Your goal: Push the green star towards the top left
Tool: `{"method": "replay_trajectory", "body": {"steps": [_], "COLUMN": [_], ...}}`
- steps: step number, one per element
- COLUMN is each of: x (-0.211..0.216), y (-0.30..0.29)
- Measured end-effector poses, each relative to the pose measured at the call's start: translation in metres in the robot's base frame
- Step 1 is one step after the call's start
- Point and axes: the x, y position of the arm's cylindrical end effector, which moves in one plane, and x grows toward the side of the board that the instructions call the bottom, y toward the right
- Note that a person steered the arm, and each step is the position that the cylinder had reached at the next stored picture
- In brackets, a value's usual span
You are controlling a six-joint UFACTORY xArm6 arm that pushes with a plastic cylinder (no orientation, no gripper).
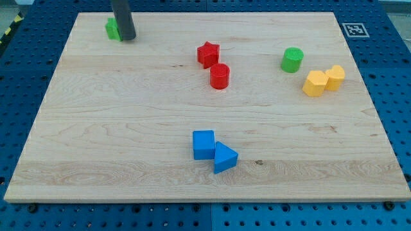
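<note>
The green star (113, 29) lies near the board's top left corner, partly hidden behind my rod. My tip (128, 38) rests on the board right against the star's right side. The rod rises out of the view's top.
A red star (208, 54) and a red cylinder (219, 76) sit at the upper middle. A green cylinder (292, 59) and two yellow blocks (314, 83) (334, 77) are at the right. A blue cube (203, 144) and a blue triangle (224, 158) lie at the lower middle. The wooden board (96, 128) ends close behind the star.
</note>
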Motion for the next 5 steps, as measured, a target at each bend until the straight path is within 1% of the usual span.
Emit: {"method": "replay_trajectory", "body": {"steps": [1,5], "x": [0.0,0.001], "y": [-0.016,-0.036]}}
